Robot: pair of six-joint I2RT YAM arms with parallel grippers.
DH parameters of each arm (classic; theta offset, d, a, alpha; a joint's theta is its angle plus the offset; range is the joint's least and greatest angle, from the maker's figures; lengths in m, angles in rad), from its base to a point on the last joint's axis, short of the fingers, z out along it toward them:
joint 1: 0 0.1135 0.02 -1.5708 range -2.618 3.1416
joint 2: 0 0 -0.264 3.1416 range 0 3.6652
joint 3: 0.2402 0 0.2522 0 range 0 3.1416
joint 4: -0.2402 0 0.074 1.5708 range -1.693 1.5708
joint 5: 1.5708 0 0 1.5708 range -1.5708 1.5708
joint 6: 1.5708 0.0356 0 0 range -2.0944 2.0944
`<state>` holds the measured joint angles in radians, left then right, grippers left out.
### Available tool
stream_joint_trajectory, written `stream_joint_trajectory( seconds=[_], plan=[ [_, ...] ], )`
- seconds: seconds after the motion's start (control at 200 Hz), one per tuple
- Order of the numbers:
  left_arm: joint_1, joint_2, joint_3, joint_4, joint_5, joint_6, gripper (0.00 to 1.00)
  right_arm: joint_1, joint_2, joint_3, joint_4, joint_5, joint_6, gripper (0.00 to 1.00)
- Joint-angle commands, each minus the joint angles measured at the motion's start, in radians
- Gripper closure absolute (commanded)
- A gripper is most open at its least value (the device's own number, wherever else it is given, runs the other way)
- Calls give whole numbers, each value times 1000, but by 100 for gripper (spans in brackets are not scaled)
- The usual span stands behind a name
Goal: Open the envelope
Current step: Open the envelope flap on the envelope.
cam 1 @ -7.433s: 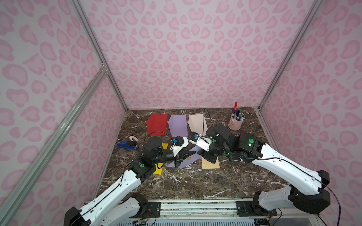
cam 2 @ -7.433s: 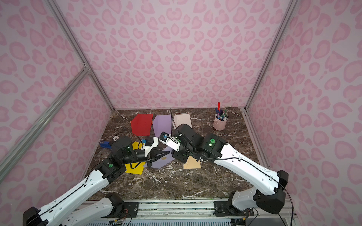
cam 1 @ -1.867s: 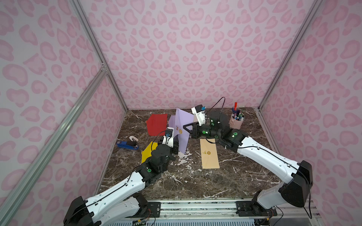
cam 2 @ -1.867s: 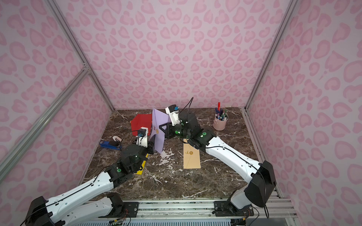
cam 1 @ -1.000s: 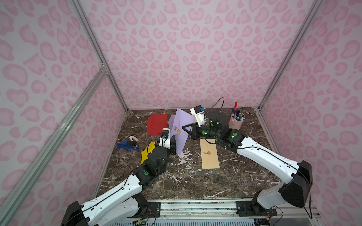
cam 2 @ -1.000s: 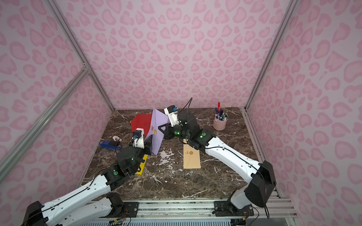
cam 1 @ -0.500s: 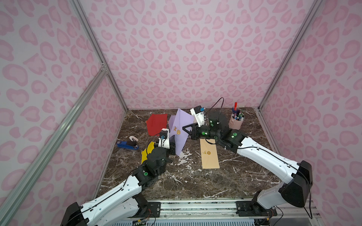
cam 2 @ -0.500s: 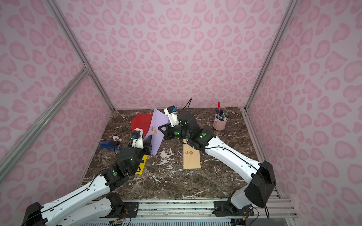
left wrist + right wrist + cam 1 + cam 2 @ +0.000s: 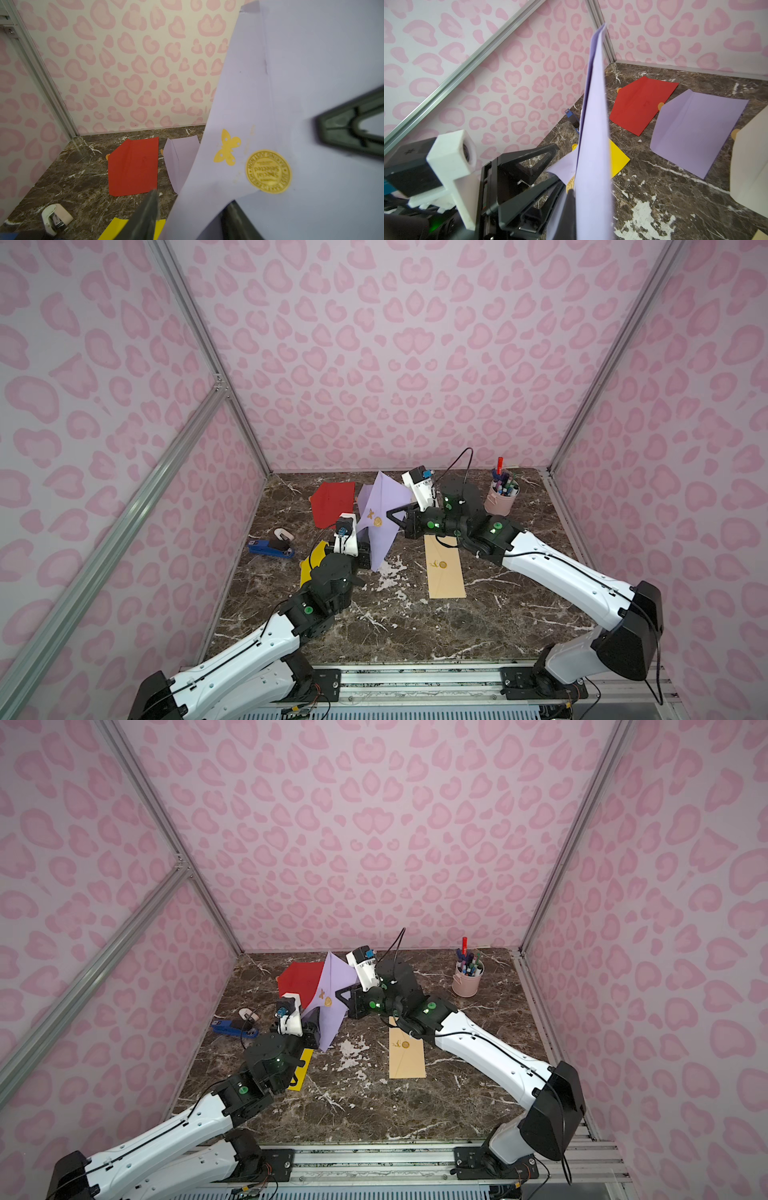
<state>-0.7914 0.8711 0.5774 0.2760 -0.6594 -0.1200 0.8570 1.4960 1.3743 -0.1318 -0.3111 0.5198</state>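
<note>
A lavender envelope (image 9: 384, 506) (image 9: 332, 986) stands upright above the table in both top views. My right gripper (image 9: 392, 516) (image 9: 577, 199) is shut on its edge. The envelope's flap (image 9: 228, 166) carries a gold seal (image 9: 268, 171) and a butterfly sticker (image 9: 227, 147) and bends away from the envelope's body. My left gripper (image 9: 191, 216) (image 9: 313, 1027) is open, its two fingers apart with the flap's lower part between them. In the right wrist view the flap (image 9: 562, 166) sits between the left gripper's fingers (image 9: 533, 160).
On the marble table lie a red envelope (image 9: 334, 504), a second lavender envelope (image 9: 695, 128), a cream one (image 9: 749, 166), a yellow one (image 9: 311, 566) and a tan sealed one (image 9: 444, 566). A pen cup (image 9: 500, 497) stands back right. A blue stapler (image 9: 270, 549) lies left.
Since several seconds ago the lavender envelope has been lifted from the front of the table and stood upright further back. In the last second my left gripper has shifted slightly.
</note>
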Motion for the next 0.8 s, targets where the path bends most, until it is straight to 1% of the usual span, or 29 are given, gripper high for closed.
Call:
stream_joint_trajectory(
  seconds=[0.0, 0.46, 0.795],
  plan=[
    [4, 2, 1, 43, -47, -25, 50, 5, -3, 0, -53, -21, -18, 100],
    [15, -18, 0, 28, -40, -56, 47, 26, -10, 5, -75, -8, -46, 100],
    [47, -45, -8, 25, -11, -84, 47, 38, -10, 10, -101, -5, -65, 100]
  ],
)
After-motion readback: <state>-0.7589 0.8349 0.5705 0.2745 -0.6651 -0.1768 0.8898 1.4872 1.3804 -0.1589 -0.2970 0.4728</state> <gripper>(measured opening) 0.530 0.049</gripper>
